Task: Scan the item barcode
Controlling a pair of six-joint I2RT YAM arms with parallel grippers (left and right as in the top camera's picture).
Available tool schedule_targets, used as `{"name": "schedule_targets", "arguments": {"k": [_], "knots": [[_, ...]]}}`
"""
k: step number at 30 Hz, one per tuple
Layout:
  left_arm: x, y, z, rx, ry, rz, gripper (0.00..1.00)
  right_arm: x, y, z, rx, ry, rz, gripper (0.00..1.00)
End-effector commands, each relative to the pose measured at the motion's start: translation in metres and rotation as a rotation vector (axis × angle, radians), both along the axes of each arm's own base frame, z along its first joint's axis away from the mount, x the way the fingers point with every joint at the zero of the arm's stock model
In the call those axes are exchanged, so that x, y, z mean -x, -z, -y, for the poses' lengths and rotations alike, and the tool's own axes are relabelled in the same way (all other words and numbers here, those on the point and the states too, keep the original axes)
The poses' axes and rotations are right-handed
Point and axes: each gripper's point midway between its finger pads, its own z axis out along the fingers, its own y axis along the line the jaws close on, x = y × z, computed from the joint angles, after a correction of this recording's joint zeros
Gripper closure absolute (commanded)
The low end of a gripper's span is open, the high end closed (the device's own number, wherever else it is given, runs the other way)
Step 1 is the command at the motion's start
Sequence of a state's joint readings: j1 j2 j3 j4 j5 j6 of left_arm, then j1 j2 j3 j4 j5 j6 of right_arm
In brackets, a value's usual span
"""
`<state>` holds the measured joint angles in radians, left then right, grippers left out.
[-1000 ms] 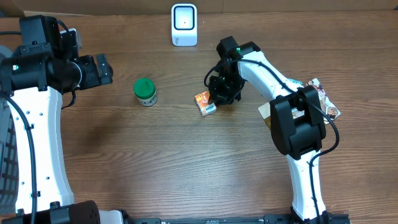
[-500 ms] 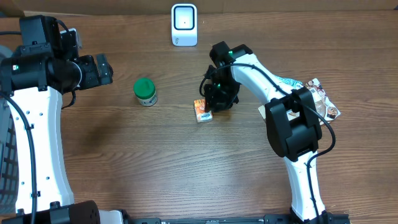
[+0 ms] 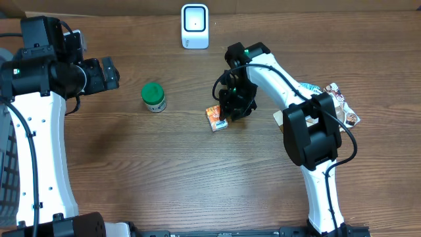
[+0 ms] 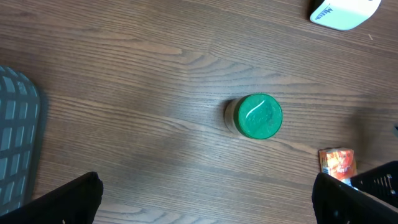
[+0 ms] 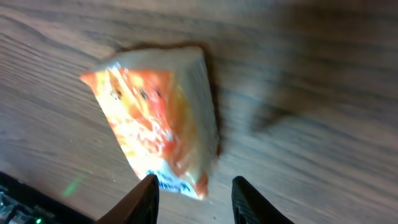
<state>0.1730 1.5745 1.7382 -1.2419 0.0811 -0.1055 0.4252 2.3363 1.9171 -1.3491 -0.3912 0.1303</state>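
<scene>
Overhead, the right gripper hides part of the packet, and no barcode can be made out. The packet lies on the table at the scanner's 6 o'clock, open room around it, a jar at its 10 o'clock. Orange and white, its end sits unclamped between the right gripper's parted fingers; the left gripper gapes wide.

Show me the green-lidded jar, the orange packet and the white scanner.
green-lidded jar (image 4: 260,116): left wrist view, on the lid.
orange packet (image 5: 149,127): right wrist view, on its printed face.
white scanner (image 3: 195,25): overhead view, on its front window.
</scene>
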Motion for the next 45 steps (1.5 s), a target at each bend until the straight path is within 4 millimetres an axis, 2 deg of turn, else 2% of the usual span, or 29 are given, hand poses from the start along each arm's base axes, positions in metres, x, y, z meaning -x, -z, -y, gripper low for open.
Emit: {"name": "schedule_targets", "arguments": {"k": [1,7,8,9,11,14,17,20,24,27,35,39,45], "knots": [[0.000,-0.008,-0.003,-0.002,-0.021,0.021,0.01,0.001,0.000,0.002,-0.001,-0.010,0.021,0.63],[0.000,-0.008,-0.003,-0.002,-0.021,0.021,0.01,0.006,0.019,0.003,-0.004,-0.006,0.018,0.71],[0.000,-0.008,-0.003,-0.002,-0.021,0.021,0.00,0.008,0.022,0.004,-0.001,-0.006,0.011,0.74],[0.000,-0.008,-0.003,-0.002,-0.021,0.021,0.00,0.010,0.024,0.005,0.002,-0.006,0.004,0.82],[0.000,-0.008,-0.003,-0.002,-0.021,0.021,0.00,0.012,0.024,0.005,0.003,-0.005,-0.005,0.96],[0.000,-0.008,-0.003,-0.002,-0.021,0.021,0.00,0.011,0.013,-0.001,-0.039,0.003,-0.011,0.96],[0.000,-0.008,-0.003,-0.002,-0.021,0.021,0.00,0.005,-0.013,-0.011,-0.136,0.023,-0.006,0.96],[0.000,-0.008,-0.003,-0.002,-0.021,0.021,0.00,-0.003,-0.062,-0.029,-0.352,0.016,0.019,0.96],[0.000,-0.008,-0.003,-0.002,-0.021,0.021,0.00,-0.013,-0.122,-0.036,-0.592,0.034,0.064,0.96],[0.000,-0.008,-0.003,-0.002,-0.021,0.021,0.01,-0.020,-0.163,-0.033,-0.772,0.061,0.074,0.96],[0.000,-0.008,-0.003,-0.002,-0.021,0.021,0.00,-0.043,-0.247,-0.007,-1.263,0.077,0.103,0.96],[0.000,-0.008,-0.003,-0.002,-0.021,0.021,0.00,-0.053,-0.250,-0.001,-1.262,0.100,0.097,0.96],[0.000,-0.008,-0.003,-0.002,-0.021,0.021,0.00,-0.055,-0.251,-0.001,-1.257,0.111,0.081,0.96]]}}
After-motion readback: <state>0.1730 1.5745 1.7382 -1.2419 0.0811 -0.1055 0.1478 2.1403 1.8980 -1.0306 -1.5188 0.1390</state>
